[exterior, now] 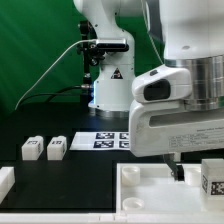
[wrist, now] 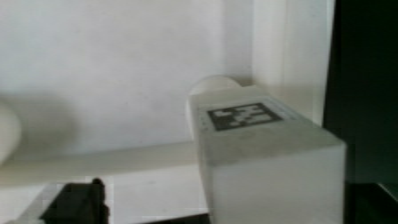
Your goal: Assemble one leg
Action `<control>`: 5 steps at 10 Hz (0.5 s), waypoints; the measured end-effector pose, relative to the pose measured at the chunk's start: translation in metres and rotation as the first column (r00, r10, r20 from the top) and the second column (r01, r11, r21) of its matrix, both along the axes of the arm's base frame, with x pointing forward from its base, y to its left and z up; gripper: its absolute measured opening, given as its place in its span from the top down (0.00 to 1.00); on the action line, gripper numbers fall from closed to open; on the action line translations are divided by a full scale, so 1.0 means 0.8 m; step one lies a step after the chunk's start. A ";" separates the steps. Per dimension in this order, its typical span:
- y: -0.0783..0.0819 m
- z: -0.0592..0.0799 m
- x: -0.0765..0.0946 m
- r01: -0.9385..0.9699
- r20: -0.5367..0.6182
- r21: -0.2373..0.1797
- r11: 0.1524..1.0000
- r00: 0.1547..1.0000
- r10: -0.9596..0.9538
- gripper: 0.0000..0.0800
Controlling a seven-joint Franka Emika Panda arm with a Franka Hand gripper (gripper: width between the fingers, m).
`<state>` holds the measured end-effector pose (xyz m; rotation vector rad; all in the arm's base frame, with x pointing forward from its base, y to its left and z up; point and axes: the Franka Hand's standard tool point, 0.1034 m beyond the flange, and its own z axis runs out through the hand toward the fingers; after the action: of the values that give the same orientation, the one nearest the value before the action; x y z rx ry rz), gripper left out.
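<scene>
The leg (wrist: pixel 263 150) looks like smooth matt white plastic — its printed tag flat black and white. The tabletop (exterior: pixel 70 170) is matt black, while the robot arm's (exterior: pixel 185 95) white shell is glossy — catching soft highlights.

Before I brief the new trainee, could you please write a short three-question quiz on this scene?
1. True or false: the two legs at the exterior view's left lie on the marker board.
2. In the exterior view, where is the marker board relative to those two legs? A. to their left; B. to their right; C. on top of them.
3. Fill in: the leg in the wrist view carries a black-and-white square ____ on its face.
Key: 1 false, they lie on the black table; 2 B; 3 tag.
</scene>
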<state>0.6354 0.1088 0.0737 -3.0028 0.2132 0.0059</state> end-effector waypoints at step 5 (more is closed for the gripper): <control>0.002 0.000 0.000 0.391 -0.054 -0.004 0.921 0.919 -0.390 0.64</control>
<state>0.6351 0.1105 0.0735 -2.8968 0.8124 0.0482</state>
